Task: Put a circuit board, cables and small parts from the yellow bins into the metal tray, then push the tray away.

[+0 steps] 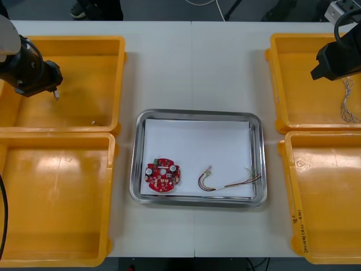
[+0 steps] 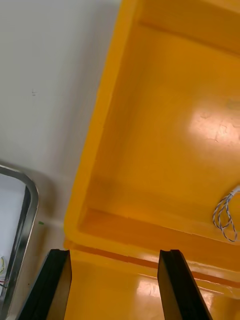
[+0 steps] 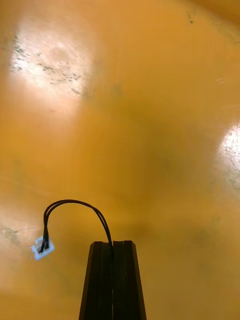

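Left tool [image 3: 112, 244] pinches the black cable [image 3: 75, 204] above the far left bin [image 1: 107, 51]; it seems thinly held, so I'd carry it slowly to the tray [image 1: 256, 164]. Right tool [image 2: 115, 260] hovers open over the far right bin [image 2: 150, 125].

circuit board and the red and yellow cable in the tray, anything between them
No: in the front view only bare white floor of the metal tray lies between the circuit board and the red and yellow cable.
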Motion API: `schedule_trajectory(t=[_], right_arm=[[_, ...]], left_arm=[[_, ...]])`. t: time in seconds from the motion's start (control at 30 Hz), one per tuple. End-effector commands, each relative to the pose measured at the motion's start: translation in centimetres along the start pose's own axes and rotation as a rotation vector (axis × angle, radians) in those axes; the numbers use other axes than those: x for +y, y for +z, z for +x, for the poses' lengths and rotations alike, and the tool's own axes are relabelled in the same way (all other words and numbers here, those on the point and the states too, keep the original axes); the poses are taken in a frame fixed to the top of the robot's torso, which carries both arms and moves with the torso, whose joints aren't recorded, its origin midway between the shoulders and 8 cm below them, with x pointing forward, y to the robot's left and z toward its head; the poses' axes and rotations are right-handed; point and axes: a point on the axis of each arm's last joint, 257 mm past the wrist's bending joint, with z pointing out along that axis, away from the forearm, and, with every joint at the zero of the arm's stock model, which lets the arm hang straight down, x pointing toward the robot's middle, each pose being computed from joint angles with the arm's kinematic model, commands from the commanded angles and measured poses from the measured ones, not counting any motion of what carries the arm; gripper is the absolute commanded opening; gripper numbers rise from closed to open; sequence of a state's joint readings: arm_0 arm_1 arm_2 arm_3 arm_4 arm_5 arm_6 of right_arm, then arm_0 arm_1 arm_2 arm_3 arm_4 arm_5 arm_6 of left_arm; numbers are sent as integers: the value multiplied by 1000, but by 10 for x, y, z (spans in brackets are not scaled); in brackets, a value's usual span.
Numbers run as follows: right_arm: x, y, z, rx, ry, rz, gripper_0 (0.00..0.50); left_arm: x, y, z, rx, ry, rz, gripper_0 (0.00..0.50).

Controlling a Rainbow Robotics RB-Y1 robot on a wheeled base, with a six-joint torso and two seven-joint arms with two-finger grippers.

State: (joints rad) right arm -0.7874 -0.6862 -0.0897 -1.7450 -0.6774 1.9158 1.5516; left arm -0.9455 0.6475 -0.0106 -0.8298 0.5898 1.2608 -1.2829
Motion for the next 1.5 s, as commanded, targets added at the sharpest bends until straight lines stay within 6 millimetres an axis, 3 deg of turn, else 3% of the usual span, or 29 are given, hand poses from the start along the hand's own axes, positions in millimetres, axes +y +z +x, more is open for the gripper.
schedule_trajectory(t=[0.03,0.2,0.33,0.4,0.57,0.6,0.77,1.07,1.17,1.5], right_arm=[[-47,-30,-22,-54,85,90,500],[-72,-26,-17,-25,168,107,500],[-91,-24,-13,-5,244,107,500],[-99,-26,-12,-3,276,111,500],[-112,-25,-7,15,321,121,500],[-114,-24,-6,22,327,124,500],[-120,-22,-2,36,348,141,500],[-121,2,23,132,384,101,500],[-121,12,35,176,390,83,500],[-143,29,39,139,359,110,500]], left_arm=[[-45,-15,-24,-65,24,39,0],[-47,-7,-14,-45,20,32,0],[-48,-6,-13,-45,21,28,50],[-47,-5,-12,-42,20,27,145],[-48,-4,-11,-40,24,24,451],[-48,-4,-11,-40,24,24,492],[-46,-7,-13,-39,30,15,500],[-43,-30,-18,0,40,0,500],[-43,-30,-16,5,38,-1,500],[-33,-11,1,22,25,-22,500]])
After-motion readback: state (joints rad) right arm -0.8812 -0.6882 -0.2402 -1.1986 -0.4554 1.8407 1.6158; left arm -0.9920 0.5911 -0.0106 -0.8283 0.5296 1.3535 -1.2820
